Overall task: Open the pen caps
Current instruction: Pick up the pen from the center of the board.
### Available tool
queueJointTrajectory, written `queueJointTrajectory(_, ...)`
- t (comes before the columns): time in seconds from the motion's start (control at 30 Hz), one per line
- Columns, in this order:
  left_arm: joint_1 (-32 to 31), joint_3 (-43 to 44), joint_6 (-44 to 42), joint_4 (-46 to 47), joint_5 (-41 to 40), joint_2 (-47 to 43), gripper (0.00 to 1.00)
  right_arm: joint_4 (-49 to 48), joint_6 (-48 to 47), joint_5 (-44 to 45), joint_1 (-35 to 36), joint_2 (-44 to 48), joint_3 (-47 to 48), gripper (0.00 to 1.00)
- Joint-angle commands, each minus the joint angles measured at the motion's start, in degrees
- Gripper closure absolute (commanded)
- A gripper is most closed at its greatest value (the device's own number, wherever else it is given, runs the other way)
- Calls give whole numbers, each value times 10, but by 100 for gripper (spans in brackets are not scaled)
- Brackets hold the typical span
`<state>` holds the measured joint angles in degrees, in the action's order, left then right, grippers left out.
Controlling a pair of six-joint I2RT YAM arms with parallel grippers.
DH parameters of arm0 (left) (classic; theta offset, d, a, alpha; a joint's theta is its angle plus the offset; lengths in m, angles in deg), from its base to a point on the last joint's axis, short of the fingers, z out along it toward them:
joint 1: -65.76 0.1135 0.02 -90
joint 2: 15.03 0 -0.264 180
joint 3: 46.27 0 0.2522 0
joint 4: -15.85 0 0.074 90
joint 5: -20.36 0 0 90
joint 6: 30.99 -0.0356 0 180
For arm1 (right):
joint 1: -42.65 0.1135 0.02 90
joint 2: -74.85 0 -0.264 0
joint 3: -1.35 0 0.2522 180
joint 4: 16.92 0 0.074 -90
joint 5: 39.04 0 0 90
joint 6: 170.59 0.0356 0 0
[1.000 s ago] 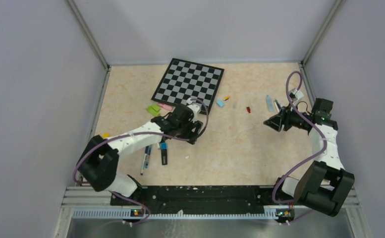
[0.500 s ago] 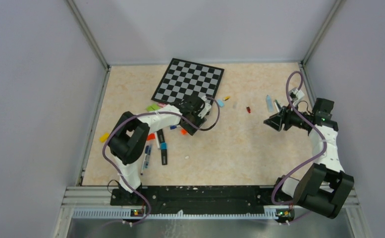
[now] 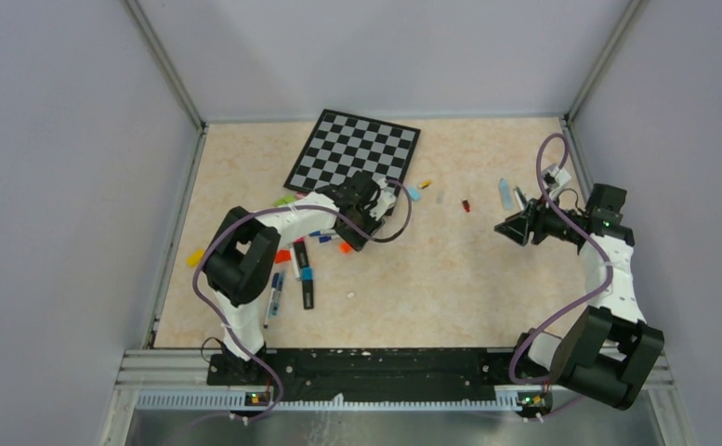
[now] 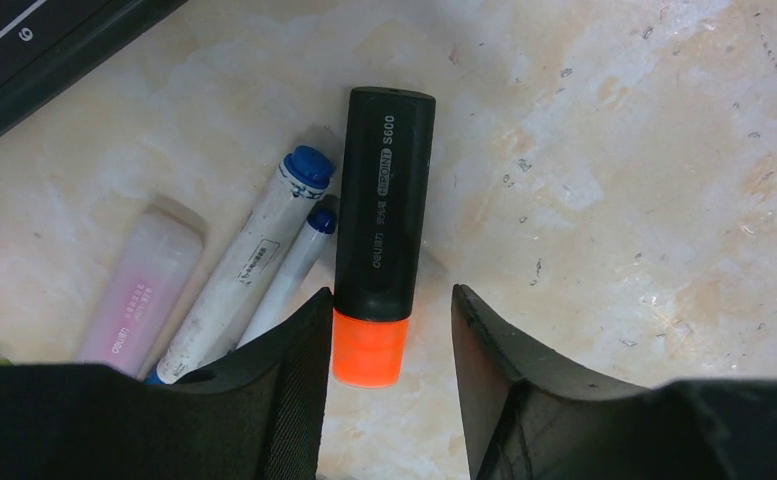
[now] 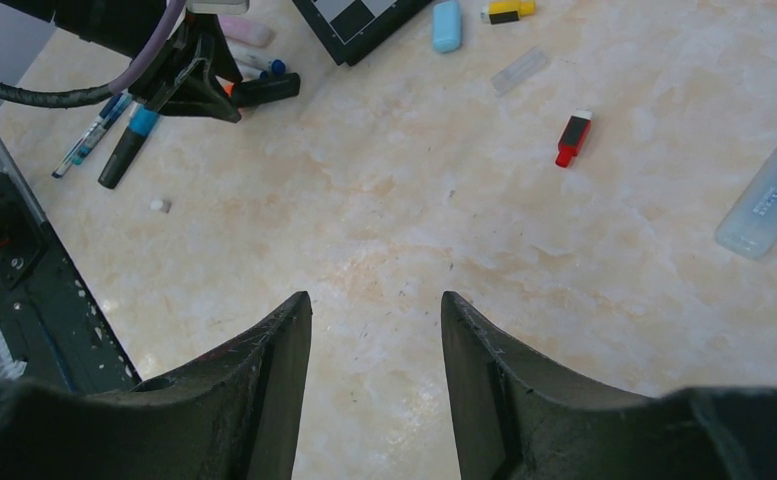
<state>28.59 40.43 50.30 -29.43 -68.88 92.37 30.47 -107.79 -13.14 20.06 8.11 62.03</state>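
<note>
The left jaws stand open and empty astride the orange cap [image 4: 368, 347] of the black highlighter [image 4: 382, 205] lying on the tabletop [image 4: 614, 200]; the right jaws stand open, empty. Light, rigid, smooth plastic: likely slippery; clamp barrel mid-length, pull cap.

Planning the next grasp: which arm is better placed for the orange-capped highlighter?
Left: the left gripper is open around the orange cap of the highlighter; the right gripper hangs far across the table.

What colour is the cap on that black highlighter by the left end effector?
The cap is orange, clearest in the left wrist view.
</note>
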Motion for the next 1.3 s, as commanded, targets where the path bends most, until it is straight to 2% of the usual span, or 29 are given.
queueJointTrajectory(0.0, 3, 4, -4, 2, 24, 8, 50, -19, -3, -10, 6, 7, 3, 51)
queueJointTrajectory(0.33, 3, -25, 17, 16, 42, 17, 50, -19, -1, -10, 6, 7, 3, 51)
queueJointTrajectory(0.4, 3, -31, 27, 19, 41, 18, 60, -19, -1, -10, 6, 6, 3, 51)
queueJointTrajectory(0.5, 1, -41, 44, 19, 40, 19, 66, -19, -1, -10, 6, 6, 3, 51)
queueJointTrajectory(0.67, -24, -69, 63, 30, 48, -13, 89, -16, -6, -14, 5, 6, 3, 51)
queueJointTrajectory(0.8, -60, -95, 84, 49, 85, -64, 94, 18, -62, -46, 8, 7, 3, 51)
queueJointTrajectory(0.9, -78, -123, 115, 98, 139, -112, 97, 93, -181, -96, 19, 7, 1, 50)
queueJointTrajectory(0.93, -82, -135, 132, 121, 164, -132, 97, 131, -248, -111, 25, 7, -1, 49)
queueJointTrajectory(1.03, -88, -186, 181, 209, 259, -174, 98, 300, -527, -148, 42, 7, -11, 40)
queueJointTrajectory(1.13, -87, -235, 253, 327, 371, -190, 99, 432, -814, -142, 58, -1, -43, 31)
queueJointTrajectory(1.2, -87, -256, 312, 394, 428, -183, 100, 474, -928, -122, 69, -12, -58, 29)
queueJointTrajectory(1.27, -88, -267, 359, 442, 474, -166, 100, 496, -989, -107, 79, -28, -64, 30)
